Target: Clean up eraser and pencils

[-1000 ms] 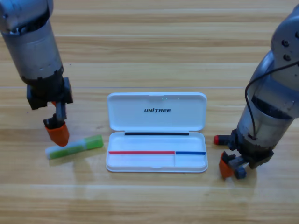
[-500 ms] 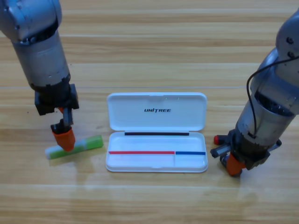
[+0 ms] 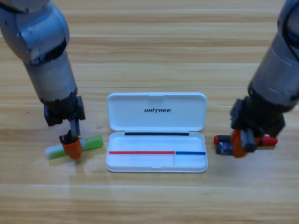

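The pencil (image 3: 245,140) lies flat on the desk (image 3: 154,42) just to the right of the white case (image 3: 157,112), pointing left to right; I can see its short red tip at the left and a longer red end sticking out to the right. My right end effector (image 3: 240,143) is raised over its middle, orange jaws clear of the body, but I cannot tell whether they have closed on anything.

The eraser (image 3: 74,146), a green and white bar, lies slightly tilted on the desk just left of the case. My left end effector (image 3: 72,148) points down onto it about midway along, its orange tip covering that part of the bar. From above the gap between those jaws is hidden, so I cannot tell whether they are apart or together.

The white case sits in the middle of the desk between my two arms, lid swung open to the far side, tray to the near side.
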Motion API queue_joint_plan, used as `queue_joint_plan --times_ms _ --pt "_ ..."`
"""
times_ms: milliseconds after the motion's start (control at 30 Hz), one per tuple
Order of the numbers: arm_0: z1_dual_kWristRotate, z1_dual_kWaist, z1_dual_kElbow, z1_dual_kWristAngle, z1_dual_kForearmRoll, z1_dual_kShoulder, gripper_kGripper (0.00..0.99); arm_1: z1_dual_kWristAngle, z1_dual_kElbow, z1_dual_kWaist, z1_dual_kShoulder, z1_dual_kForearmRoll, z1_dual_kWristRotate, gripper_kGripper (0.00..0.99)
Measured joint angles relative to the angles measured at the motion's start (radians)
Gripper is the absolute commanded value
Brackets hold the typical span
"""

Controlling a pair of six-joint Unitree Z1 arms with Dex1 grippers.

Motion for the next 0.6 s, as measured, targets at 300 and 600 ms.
queue_joint_plan --times_ms 300,600 --pt "0.008 0.001 0.078 0.0 -0.073 0.009 0.847 0.003 -0.148 0.018 0.122 0.011 -0.073 0.0" --pt "0.02 0.001 0.105 -0.002 -0.114 0.012 0.167 0.003 -0.224 0.023 0.242 0.011 -0.091 0.0"
